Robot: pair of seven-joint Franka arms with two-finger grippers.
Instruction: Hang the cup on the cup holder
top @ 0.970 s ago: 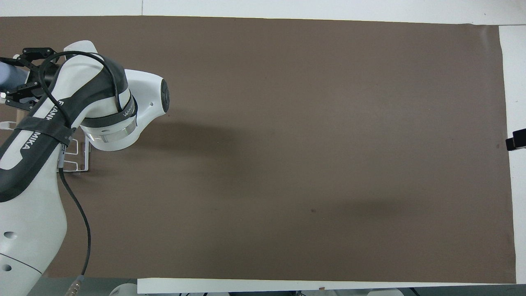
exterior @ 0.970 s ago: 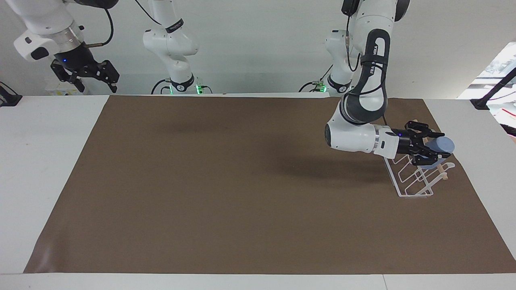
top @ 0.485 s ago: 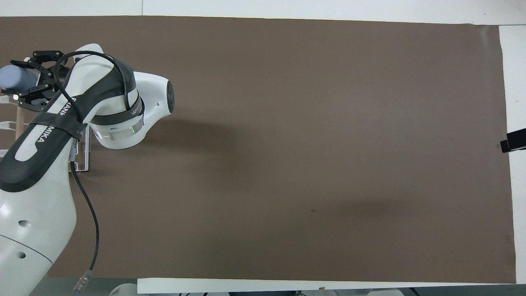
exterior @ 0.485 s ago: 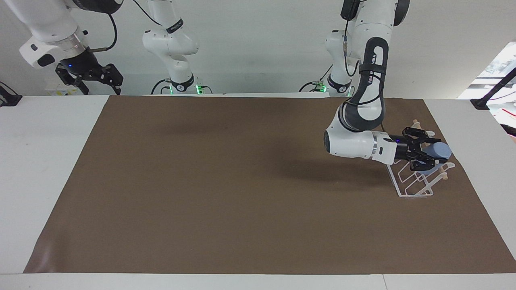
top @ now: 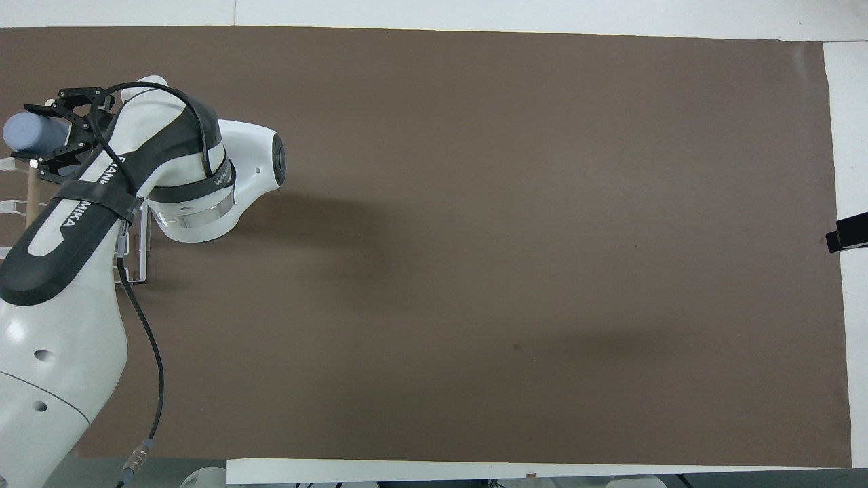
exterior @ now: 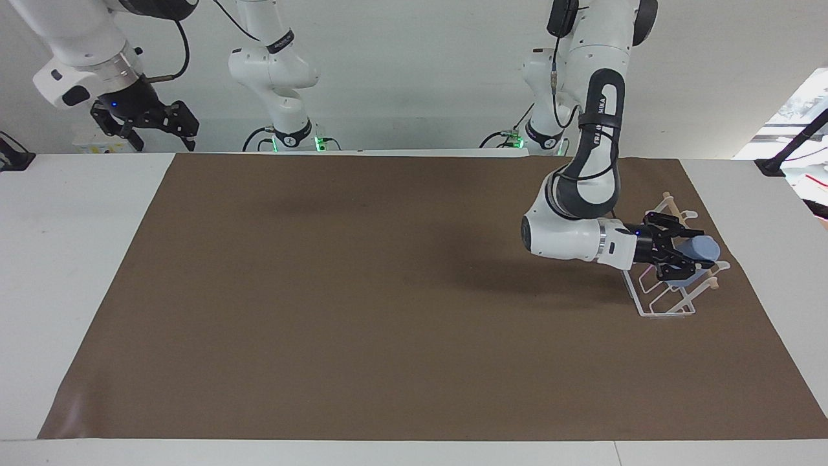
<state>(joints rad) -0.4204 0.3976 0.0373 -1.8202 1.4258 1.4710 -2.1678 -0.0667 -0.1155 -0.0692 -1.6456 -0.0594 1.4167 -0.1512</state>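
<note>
Overhead, arm partly hides cup holder (top: 139, 261), not cup (top: 30, 132)

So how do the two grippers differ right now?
The left gripper is shut on the blue cup; the right gripper holds nothing and is open. The left reaches sideways, low over the cup holder; the right hangs high at its own end of the table, waiting. Both are black two-finger grippers on white arms.

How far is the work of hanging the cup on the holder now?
Done: the left pincer has the cup gripped and lying sideways over the cup holder. In hand: lining it up with a prong. Left: seat it and let go. The right pincer waits, open, above the table's edge.
</note>
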